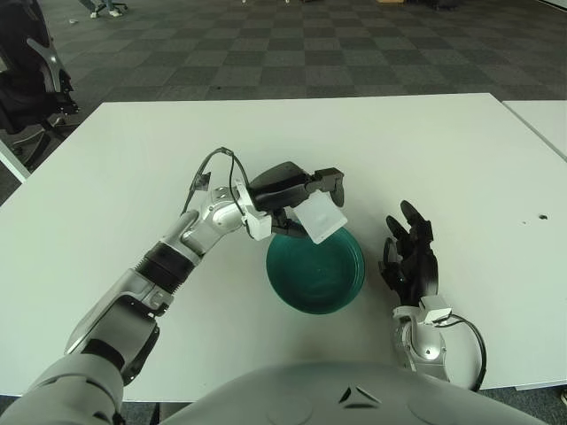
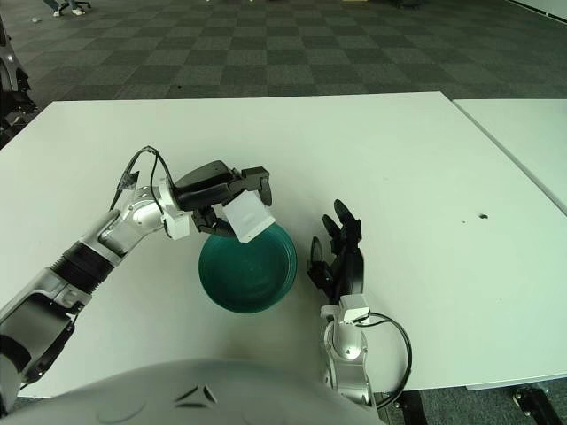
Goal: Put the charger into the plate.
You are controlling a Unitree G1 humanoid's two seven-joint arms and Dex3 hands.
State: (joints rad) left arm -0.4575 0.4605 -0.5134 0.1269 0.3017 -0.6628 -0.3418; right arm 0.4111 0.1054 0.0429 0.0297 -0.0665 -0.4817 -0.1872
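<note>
My left arm is showing silver-grey shells broken by black joint bands, narrowing toward the wrist. A thin black cable is looping up off the forearm and running back down to the wrist. My left hand (image 1: 292, 188) is wearing a black casing on top, with a white bracket at its base and chunky black fingers (image 1: 330, 180). My right hand (image 1: 407, 257) is looking all black, its segmented fingers (image 2: 341, 217) thick and blocky. Below it a small white tab is sitting on a silver wrist, and a black cable is curling out beside it. My torso is curving pale grey across the bottom, carrying small dark triangular marks.
</note>
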